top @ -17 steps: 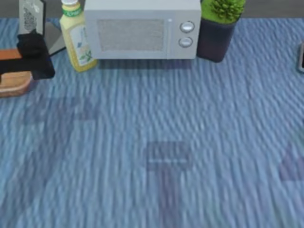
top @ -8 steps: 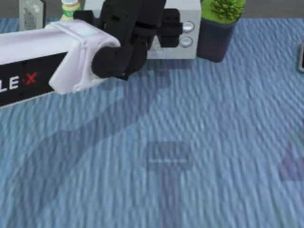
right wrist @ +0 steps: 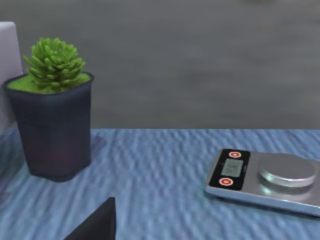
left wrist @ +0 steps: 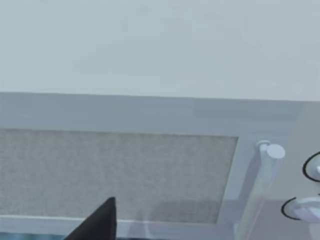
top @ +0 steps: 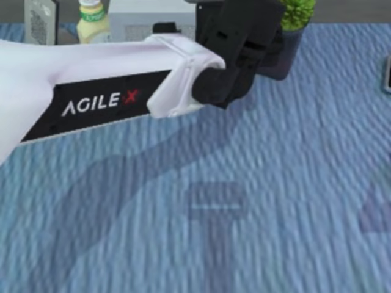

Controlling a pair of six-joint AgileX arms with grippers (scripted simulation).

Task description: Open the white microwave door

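Microwave [top: 137, 18] at back of blue desk [top: 293, 183], its door [left wrist: 120, 170] flush shut, left arm [top: 110, 91] reaching across its front, left fingers' state cannot be told, right arm out of top view, potted plant [right wrist: 52, 110] beside it.

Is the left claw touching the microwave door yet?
Cannot tell. In the top view the left arm hides its claw and most of the white microwave door. The left wrist view shows the door closed, its handle untouched, and only one dark fingertip.
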